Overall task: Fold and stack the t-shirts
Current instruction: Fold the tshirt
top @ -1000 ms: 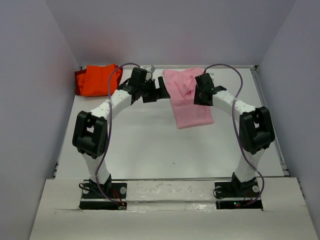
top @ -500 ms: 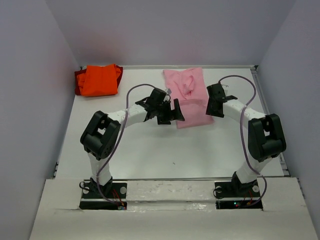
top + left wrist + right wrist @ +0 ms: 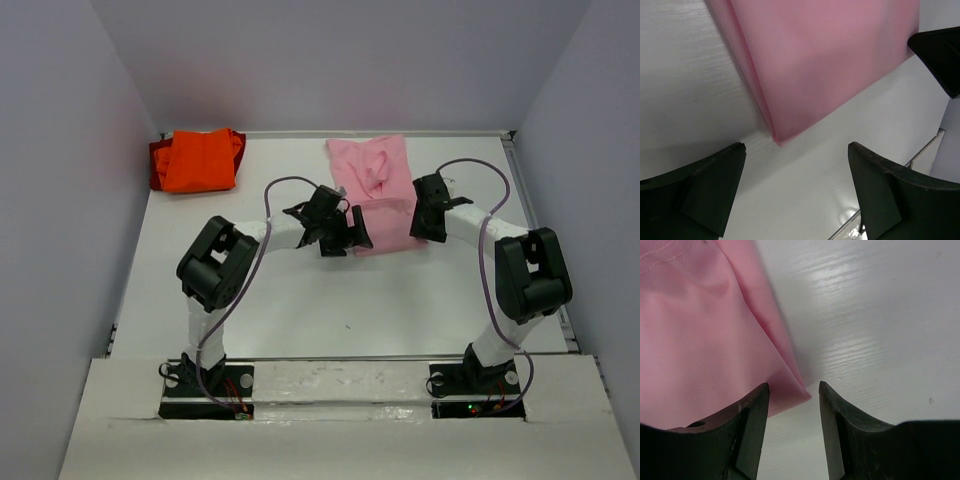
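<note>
Left tool (image 3: 343, 232): jaws at their widest, nothing between them. It sits over the near left corner of the pink t-shirt (image 3: 375, 195). In the left wrist view that corner lies in the gap between the two dark fingers, nearer the left one, with bare tabletop (image 3: 300, 290) below it. Whether the fingers touch the cloth or the tabletop cannot be told.

Right tool (image 3: 792, 386): jaws partly apart and not closed on anything. It sits at the near right corner of the pink t-shirt. In the right wrist view the tip of that corner reaches into the gap between the fingers, one finger is over the cloth and the other is over bare tabletop. Contact with the cloth cannot be told.

Pink t-shirt: one item, light pink, folded to a long oblong with a doubled edge along each side. It lies flat on the far half of the tabletop, right of centre, with a rumpled ridge near its far end.

Orange t-shirts (image 3: 198, 160): a folded pile in the far left corner of the tabletop, well apart from both tools. Bright orange cloth is on top, and a darker red-orange edge shows along its left side.

Tabletop: white, with pale walls on three sides.
</note>
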### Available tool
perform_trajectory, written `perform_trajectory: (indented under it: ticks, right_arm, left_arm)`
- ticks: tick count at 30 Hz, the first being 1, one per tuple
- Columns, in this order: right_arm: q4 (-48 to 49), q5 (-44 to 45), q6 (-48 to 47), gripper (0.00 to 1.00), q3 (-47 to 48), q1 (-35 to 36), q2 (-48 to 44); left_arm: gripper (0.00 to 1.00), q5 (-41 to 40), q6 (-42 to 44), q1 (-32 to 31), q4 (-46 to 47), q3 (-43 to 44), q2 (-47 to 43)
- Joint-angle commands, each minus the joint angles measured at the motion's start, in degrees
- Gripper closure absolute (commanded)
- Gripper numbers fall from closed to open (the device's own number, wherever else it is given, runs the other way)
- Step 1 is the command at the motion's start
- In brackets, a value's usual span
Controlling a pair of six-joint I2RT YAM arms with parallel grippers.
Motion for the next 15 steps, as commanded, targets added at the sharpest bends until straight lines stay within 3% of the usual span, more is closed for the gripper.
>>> perform_trajectory:
  ticks: [1, 15]
  right_arm:
    - [2.2, -1.6, 1.0, 0.5, -1.0, 0.1, 0.1]
    - [3.3, -2.4, 1.6, 0.51, -2.8, 0.1, 3.4]
  left_arm:
    - [0.01, -1.0, 0.5, -0.5, 0.7, 1.9, 2.2]
    - [0.04, -5.8, 2.1, -1.4, -4.5, 4.5, 5.6]
